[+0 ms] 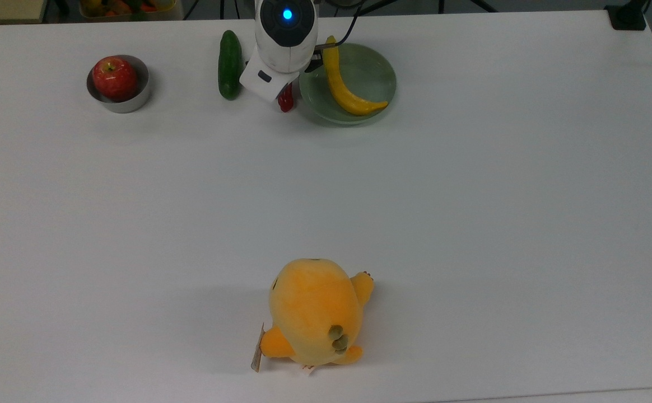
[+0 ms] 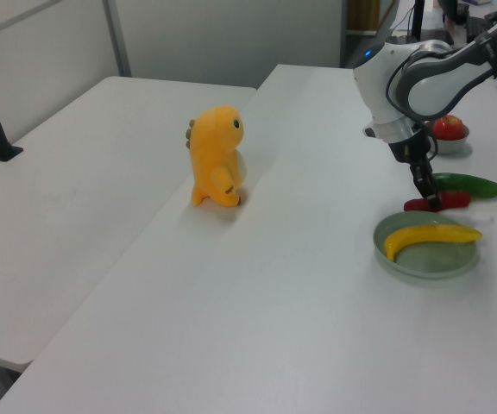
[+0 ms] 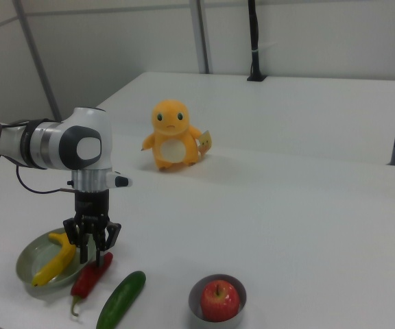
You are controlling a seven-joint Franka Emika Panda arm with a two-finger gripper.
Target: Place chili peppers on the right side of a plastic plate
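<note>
item: long glossy dark-red chili pepper with a curved green stem [image 3: 92, 274], wrinkled skin.
location: on or just above the white table [image 1: 471, 196], just beside the rim of the round pale green plastic plate [image 1: 373, 73], in the gap between that plate and the dark green cucumber [image 1: 229, 56]; whether it already rests on the surface cannot be told.
plate contents: yellow curved banana [image 1: 343, 81], lying along the top view's left half of the plate.
holder: black two-finger gripper [image 3: 93, 248] of the white arm, fingers parting around the chili near its blunt red end.
long axis: roughly parallel to the cucumber and to the plate's near rim; lies near level in the left view.
pointing: in the right view the green stem points toward the camera, at the bottom of the frame, and the red tip points away toward the gripper.
step in hand: setting the chili down beside the plate.
how to do it well: judged, lower until the whole length lies flat, keep the chili off the rim so it does not tip in, keep a gap from the cucumber, then part the fingers straight and lift vertically to avoid rolling it.
risk: judged, a round body may roll toward the plate on release.
other stock: red apple [image 1: 114, 77] in a small round metal bowl [image 1: 135, 101]; orange plush toy [image 1: 315, 310], well apart.
</note>
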